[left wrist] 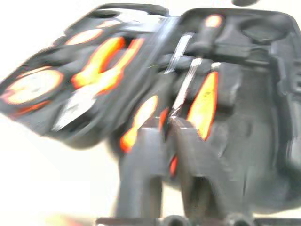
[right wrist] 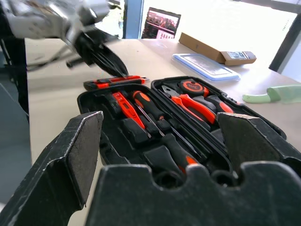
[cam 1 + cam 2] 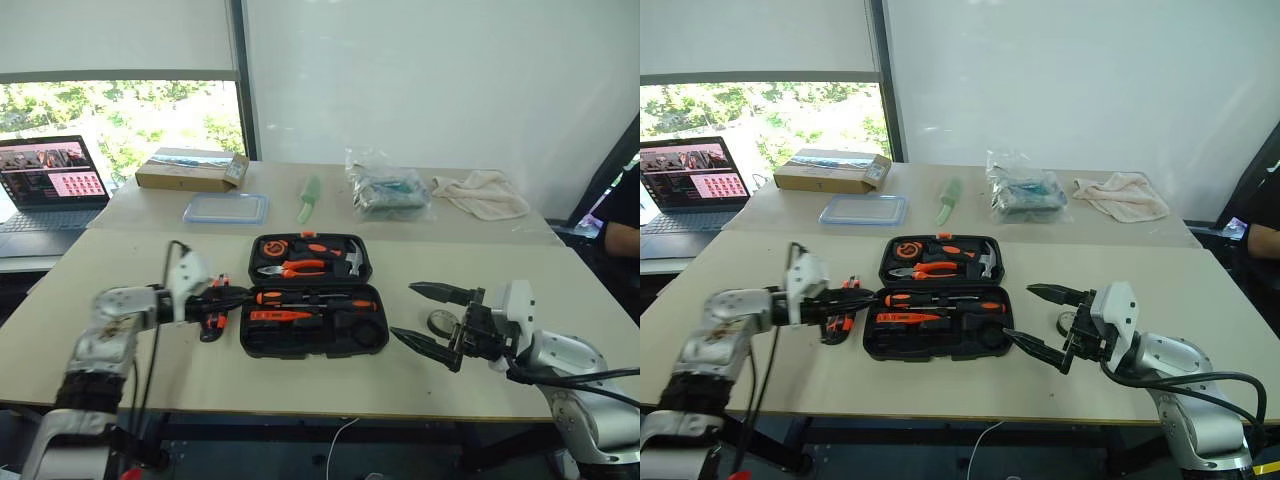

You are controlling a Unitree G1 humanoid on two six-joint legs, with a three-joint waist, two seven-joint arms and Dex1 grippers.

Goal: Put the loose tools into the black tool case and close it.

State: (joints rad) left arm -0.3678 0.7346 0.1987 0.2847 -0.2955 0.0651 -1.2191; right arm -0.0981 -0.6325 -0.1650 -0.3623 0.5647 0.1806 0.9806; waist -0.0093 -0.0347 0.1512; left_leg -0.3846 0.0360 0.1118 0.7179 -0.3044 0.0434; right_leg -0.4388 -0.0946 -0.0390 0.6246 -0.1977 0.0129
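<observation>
I judge the utility knife (image 3: 212, 324) light, stiff and slick-handled, best pinched across its middle. It lies on the table just beside the open black tool case (image 3: 312, 340), under my left gripper (image 3: 235, 293), whose state I cannot tell. My right gripper (image 3: 403, 311) stands spread wide.
</observation>
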